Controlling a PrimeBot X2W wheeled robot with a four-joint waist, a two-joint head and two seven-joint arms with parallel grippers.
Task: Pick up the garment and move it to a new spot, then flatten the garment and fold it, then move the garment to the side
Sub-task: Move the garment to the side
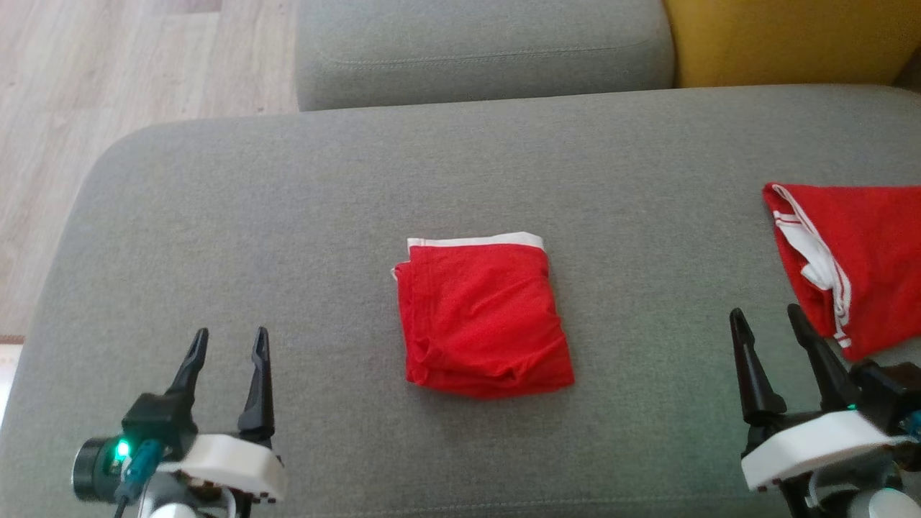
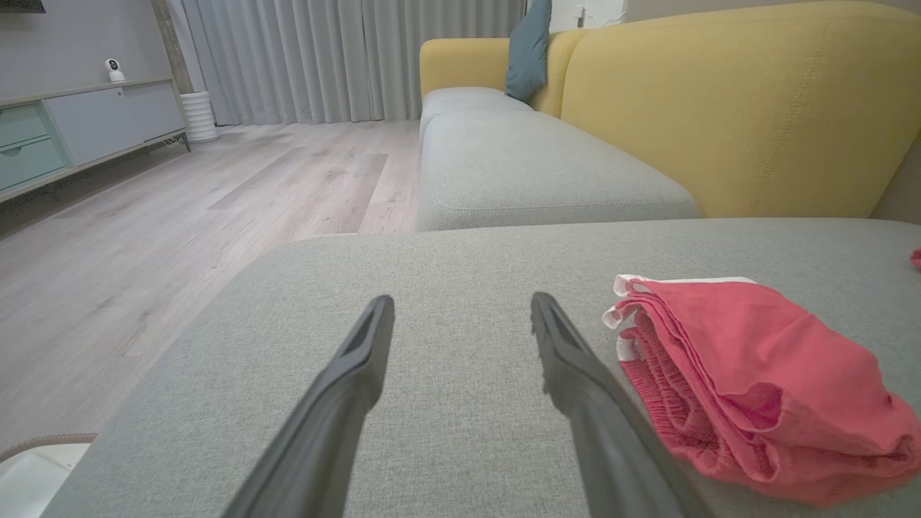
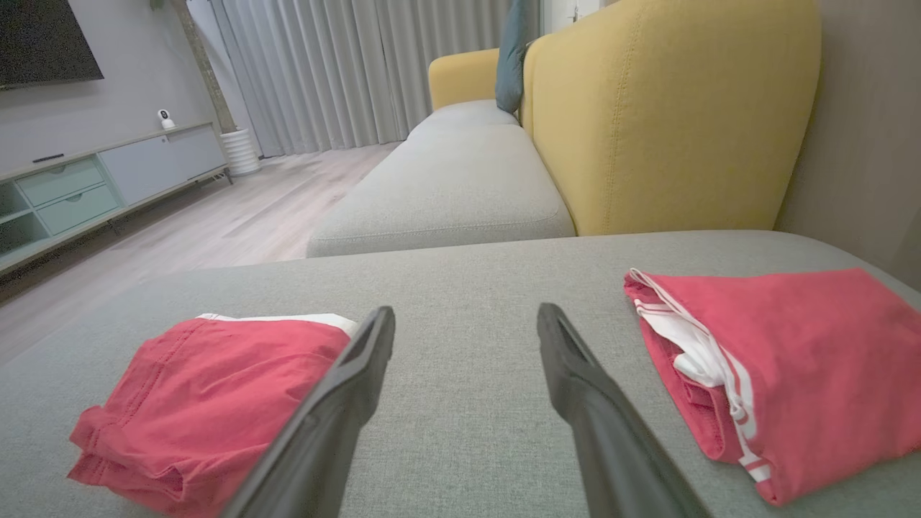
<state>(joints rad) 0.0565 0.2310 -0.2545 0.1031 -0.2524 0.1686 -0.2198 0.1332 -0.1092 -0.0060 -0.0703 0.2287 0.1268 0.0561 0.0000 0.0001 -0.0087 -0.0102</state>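
Note:
A red garment (image 1: 483, 319) with a white band along its far edge lies folded into a small square in the middle of the grey cushion (image 1: 288, 216). It lies to the right of the left wrist view (image 2: 748, 381) and at the lower left of the right wrist view (image 3: 201, 396). My left gripper (image 1: 229, 344) hovers open at the lower left, well apart from it, nothing between its fingers (image 2: 360, 381). My right gripper (image 1: 768, 319) stands open at the lower right, also holding nothing.
A second folded red garment with white stripes (image 1: 849, 259) lies at the cushion's right edge, close beside my right gripper. Behind are another grey seat cushion (image 1: 482, 50) and a yellow sofa back (image 1: 791, 39). Wooden floor (image 1: 108, 72) lies to the left.

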